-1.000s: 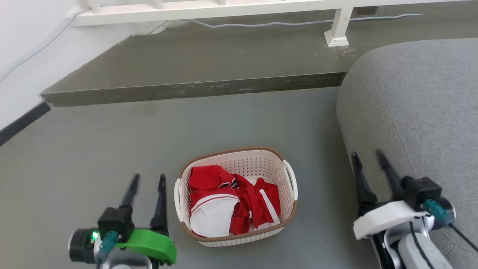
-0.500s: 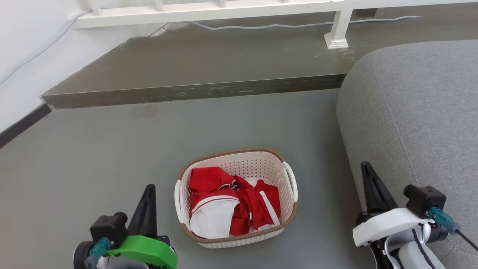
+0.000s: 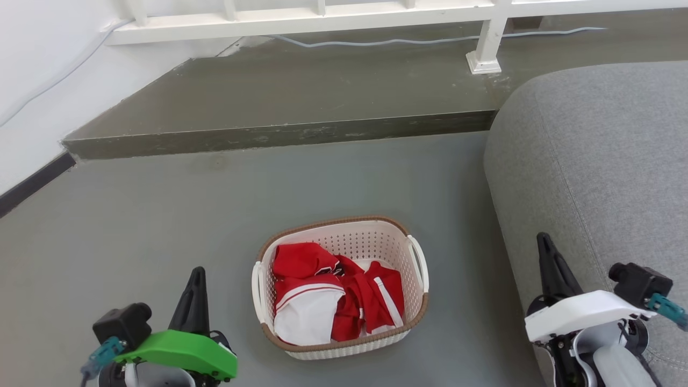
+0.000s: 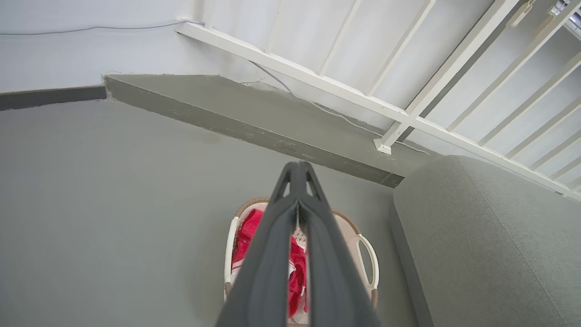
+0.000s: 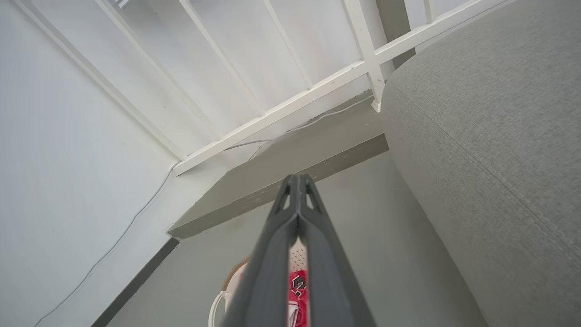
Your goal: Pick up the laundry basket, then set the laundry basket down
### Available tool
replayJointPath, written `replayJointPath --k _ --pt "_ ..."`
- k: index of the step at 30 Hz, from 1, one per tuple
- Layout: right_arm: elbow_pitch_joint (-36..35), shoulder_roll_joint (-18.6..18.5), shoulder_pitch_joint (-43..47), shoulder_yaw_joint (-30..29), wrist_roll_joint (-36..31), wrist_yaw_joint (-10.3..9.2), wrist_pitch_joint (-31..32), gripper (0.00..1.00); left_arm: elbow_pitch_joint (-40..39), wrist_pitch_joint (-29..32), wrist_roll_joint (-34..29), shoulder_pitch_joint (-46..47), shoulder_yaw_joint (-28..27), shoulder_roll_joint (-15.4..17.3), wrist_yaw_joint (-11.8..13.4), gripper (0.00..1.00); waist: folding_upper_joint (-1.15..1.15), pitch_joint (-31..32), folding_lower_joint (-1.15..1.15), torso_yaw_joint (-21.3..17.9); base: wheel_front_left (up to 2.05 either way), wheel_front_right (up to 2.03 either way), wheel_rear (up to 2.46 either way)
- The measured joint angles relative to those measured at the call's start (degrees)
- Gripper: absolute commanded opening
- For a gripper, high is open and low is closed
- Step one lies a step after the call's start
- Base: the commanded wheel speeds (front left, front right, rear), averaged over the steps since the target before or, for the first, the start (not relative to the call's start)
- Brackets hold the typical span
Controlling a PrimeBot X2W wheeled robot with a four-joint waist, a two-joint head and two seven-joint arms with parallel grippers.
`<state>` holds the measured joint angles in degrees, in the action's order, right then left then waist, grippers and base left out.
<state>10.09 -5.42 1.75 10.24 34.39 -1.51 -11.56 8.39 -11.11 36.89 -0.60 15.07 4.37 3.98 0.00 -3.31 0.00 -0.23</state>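
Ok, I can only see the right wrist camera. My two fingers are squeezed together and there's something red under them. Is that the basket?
Observer: Yes. In the head view the laundry basket stands whole on the grey floor, with red-and-white clothes inside.
Operator: Am I touching it?
Observer: No. The right gripper is off to the basket's right, beside the grey sofa, with bare floor between it and the basket.
Operator: And the other arm?
Observer: The left gripper is shut too, holding nothing, off to the basket's left.
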Motion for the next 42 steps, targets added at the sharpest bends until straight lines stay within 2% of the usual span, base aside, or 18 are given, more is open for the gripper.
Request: replayJointPath --k 42 --pt "2.1 -0.1 -1.6 -7.1 34.1 4.02 7.9 0.00 2.8 7.5 33.1 0.4 -7.7 0.6 -5.2 0.00 0.00 1.7 0.00 0.1 0.00 0.00 0.00"
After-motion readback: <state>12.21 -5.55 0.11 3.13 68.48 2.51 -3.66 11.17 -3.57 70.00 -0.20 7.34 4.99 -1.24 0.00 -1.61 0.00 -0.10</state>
